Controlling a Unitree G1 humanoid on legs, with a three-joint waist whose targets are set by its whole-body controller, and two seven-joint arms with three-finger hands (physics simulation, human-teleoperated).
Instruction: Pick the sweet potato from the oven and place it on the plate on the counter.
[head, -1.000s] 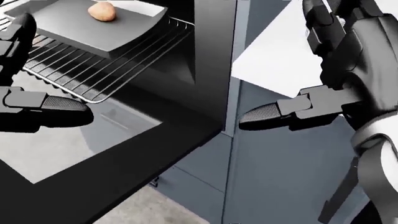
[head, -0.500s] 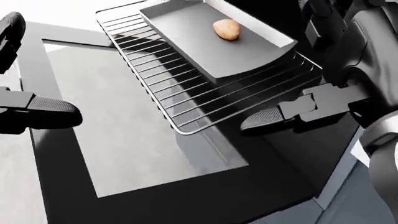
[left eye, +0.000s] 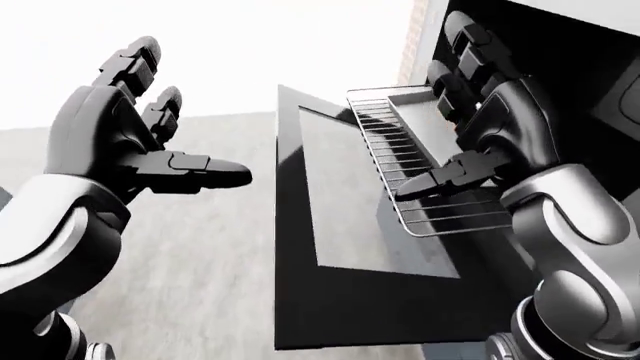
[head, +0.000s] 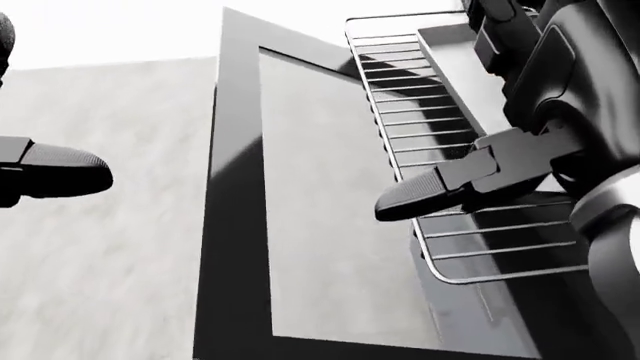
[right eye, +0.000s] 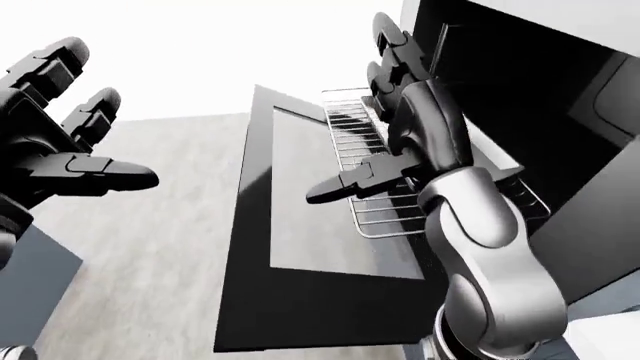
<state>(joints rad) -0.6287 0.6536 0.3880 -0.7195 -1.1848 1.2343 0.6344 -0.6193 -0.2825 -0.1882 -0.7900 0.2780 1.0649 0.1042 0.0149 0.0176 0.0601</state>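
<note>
The sweet potato only just shows beside my right hand's fingers; my right hand covers most of the dark baking tray (head: 452, 58) where it lies. The tray rests on the pulled-out wire rack (head: 470, 225) above the lowered oven door (head: 330, 210). My right hand (left eye: 432, 112) hangs open over the rack, fingers spread and thumb (head: 420, 193) pointing left. Off to the left of the door my left hand (left eye: 185, 112) is also open and holds nothing. The plate is out of sight, but a corner of the white counter shows at the lower right of the right-eye view.
The black oven cavity (right eye: 520, 82) opens at the upper right. Grey floor (head: 110, 262) lies left of the door. A grey cabinet corner (right eye: 35, 285) shows at the lower left of the right-eye view.
The whole picture has swung, so the camera moved: the door now runs up the middle and the rack sits at the right. The sweet potato has slipped behind my right hand. Both hands stay open.
</note>
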